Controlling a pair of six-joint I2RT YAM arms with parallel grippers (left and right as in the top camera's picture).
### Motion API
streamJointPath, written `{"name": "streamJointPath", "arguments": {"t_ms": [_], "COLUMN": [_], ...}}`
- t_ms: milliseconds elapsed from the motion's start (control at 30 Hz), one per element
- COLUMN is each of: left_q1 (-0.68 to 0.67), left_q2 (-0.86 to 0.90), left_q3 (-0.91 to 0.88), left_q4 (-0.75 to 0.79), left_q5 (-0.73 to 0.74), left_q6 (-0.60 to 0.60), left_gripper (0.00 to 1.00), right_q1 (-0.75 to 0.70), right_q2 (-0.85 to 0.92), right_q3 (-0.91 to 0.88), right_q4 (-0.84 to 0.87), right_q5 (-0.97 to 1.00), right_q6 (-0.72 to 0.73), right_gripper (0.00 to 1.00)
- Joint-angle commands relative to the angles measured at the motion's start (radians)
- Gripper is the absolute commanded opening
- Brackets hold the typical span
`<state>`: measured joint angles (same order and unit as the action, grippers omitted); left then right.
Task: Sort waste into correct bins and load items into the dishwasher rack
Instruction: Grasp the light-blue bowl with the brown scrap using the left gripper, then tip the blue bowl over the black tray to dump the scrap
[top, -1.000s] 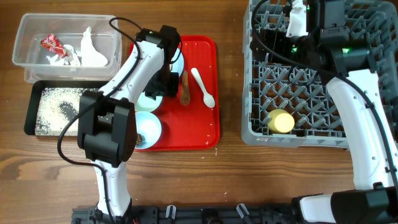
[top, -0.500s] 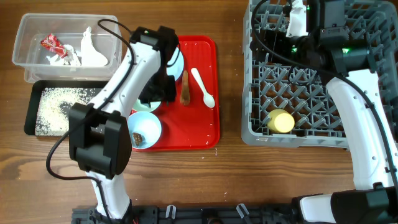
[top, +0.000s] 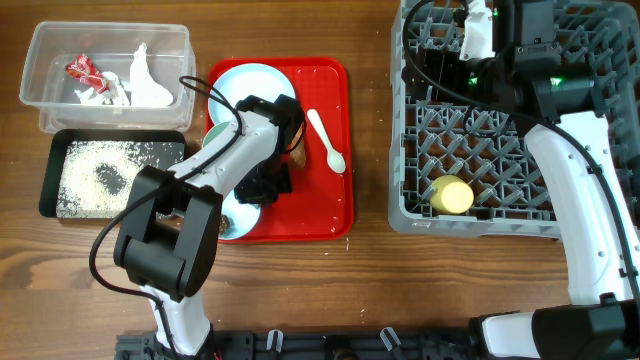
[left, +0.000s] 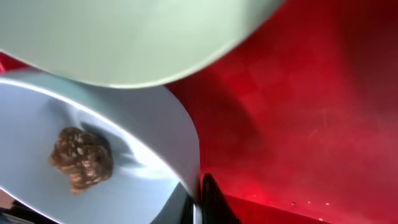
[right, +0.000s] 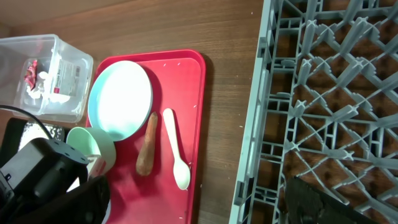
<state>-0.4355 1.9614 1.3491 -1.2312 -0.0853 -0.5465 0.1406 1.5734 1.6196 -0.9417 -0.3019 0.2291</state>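
The red tray (top: 328, 205) lies flat on the table (top: 370, 290); it sits a bit left of the middle when seen from above; it is a long shape with round corners and a low raised rim all the way round; its long sides run from the near edge of the table toward the far edge; the red is bright and shiny, and pale light glints off it; up close in the left wrist view its floor looks smooth, with soft darker patches of shadow. The table is brown wood; its grain runs in long lines from left to right; some lines are darker than others; the wood shows all round the tray.
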Motion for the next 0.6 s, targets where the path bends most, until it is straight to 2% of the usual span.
{"name": "streamJointPath", "arguments": {"t_ms": [0,133,300,367,500,567], "left_q1": [0.006,0.006,0.006,0.018,0.177,0.299], "left_q2": [-0.035,-0.04,-0.07,-0.098,-0.187,-0.212], "left_q3": [-0.008,0.067,0.259,0.325,0.36,0.36], "left_q4": [-0.025,-0.162,-0.251,-0.251,-0.238,-0.228], "left_q5": [-0.017,-0.015,0.096,0.093,0.098,0.167], "left_q6": [-0.008,0.001,0.13,0.156,0.217,0.318], "left_gripper": [0.04,0.04,0.04,0.04,0.04,0.04], "right_q1": [0.0,0.0,0.0,0.0,0.0,0.0], "right_q2": [0.012,0.012,0.012,0.012,0.012,0.012], "right_q3": [0.01,0.01,0.01,0.01,0.01,0.01], "right_q4": [0.001,0.005,0.011,0.008,0.006,0.006], "right_q5": [0.017,0.017,0.016,0.017,0.017,0.017], "right_q6": [-0.017,-0.017,-0.017,-0.017,-0.018,-0.018], "right_gripper": [0.91,0.91,0.91,0.91,0.91,0.91]}}
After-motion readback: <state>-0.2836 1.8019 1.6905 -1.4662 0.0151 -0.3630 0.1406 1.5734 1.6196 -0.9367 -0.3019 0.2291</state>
